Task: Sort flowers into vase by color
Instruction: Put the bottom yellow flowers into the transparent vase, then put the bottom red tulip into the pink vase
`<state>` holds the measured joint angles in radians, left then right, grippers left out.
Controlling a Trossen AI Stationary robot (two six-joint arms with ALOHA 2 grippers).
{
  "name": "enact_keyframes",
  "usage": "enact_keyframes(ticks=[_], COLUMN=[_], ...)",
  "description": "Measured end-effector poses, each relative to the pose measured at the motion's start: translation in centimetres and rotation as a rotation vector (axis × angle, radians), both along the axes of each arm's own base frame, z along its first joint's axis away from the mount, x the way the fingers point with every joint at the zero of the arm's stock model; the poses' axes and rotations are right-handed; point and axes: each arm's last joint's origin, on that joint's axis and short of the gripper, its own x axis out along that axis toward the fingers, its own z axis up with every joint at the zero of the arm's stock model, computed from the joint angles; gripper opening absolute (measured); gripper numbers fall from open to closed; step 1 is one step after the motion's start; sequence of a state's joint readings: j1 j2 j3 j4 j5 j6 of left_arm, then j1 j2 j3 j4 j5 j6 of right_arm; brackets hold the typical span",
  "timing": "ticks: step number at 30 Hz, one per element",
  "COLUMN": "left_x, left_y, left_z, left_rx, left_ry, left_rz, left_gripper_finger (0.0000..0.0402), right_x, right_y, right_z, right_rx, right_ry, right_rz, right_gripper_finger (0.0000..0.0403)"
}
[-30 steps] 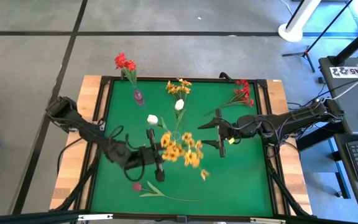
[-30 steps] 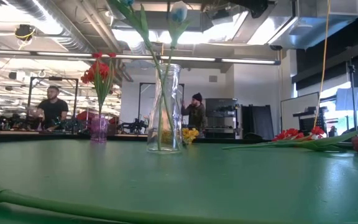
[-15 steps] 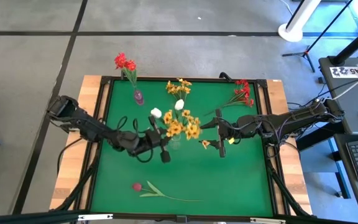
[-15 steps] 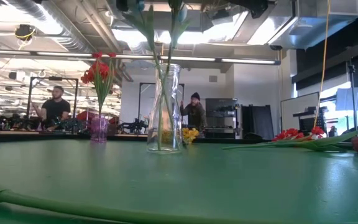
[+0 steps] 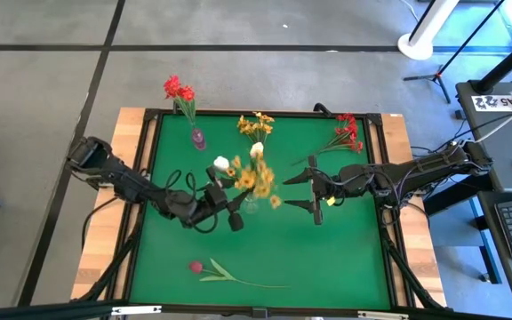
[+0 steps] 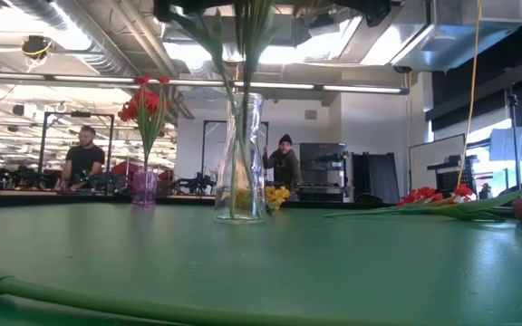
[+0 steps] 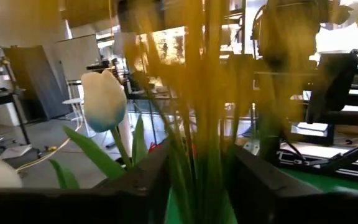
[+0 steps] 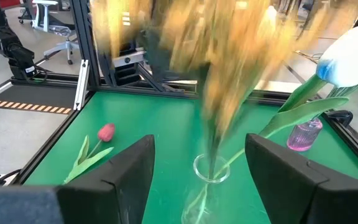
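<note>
Right now the left gripper (image 5: 223, 197) sits over the middle of the green table (image 5: 345, 258), its fingers opening to let go of the stems of a yellow-orange cluster (image 5: 254, 178) — the blooms hang blurred above the clear glass vase (image 6: 240, 163), stems pointing down at its mouth. From the left wrist view the yellow stems run straight up between the two dark fingers (image 7: 138, 183), and a white bud (image 7: 104, 99) stands just beside them. Seen from the right wrist, the vase rim (image 8: 211, 168) is right under the yellow blur, with a white bud's stem already leaning out of it.

The right gripper (image 5: 312, 189) waits just to the vase's right, fingers spread wide and holding nothing.

Elsewhere — a small purple vase (image 5: 198, 137) near the table's far edge holds a red cluster (image 5: 178, 88); another yellow bunch (image 5: 255, 125) shows at the far edge; more red flowers (image 5: 346, 132) lie flat in the far right corner. A single dark-red bud (image 5: 196, 266) lies on its stem near the front edge, well apart from both grippers.

Two people stand in the room beyond the table.
</note>
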<state>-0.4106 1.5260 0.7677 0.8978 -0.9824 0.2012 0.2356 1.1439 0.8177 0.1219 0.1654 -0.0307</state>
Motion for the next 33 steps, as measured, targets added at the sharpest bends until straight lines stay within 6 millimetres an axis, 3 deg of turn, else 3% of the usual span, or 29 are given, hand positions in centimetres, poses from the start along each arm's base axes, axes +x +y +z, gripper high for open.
enact_keyframes(ticks=[9, 17, 24, 29, 33], left_x=[-1.3, -3.3, -5.8, -7.6, -9.3], left_y=[-2.5, -6.9, -10.7, -12.7, -14.4], left_z=[0.7, 5.5, 7.8, 7.5, 5.3], left_rx=[0.021, 0.102, 0.09, 0.053, 0.042], left_ry=[0.039, 0.194, 0.169, 0.133, 0.115], left_rz=[0.119, 0.323, 0.184, 0.098, 0.003], left_gripper_finger=[0.0219, 0.0222, 0.0222, 0.0222, 0.0222], right_x=[0.0, 0.0, 0.0, -0.2, -0.5], right_y=[0.0, 0.0, 0.0, 0.0, 0.0], right_z=[0.0, 0.0, -0.1, 0.0, 0.4], right_rx=[0.0, 0.0, 0.009, 0.03, 0.037], right_ry=[0.001, 0.002, 0.006, 0.008, -0.006], right_rz=[0.0, 0.0, -0.002, 0.006, 0.021], right_gripper_finger=[0.025, 0.025, 0.025, 0.025, 0.025])
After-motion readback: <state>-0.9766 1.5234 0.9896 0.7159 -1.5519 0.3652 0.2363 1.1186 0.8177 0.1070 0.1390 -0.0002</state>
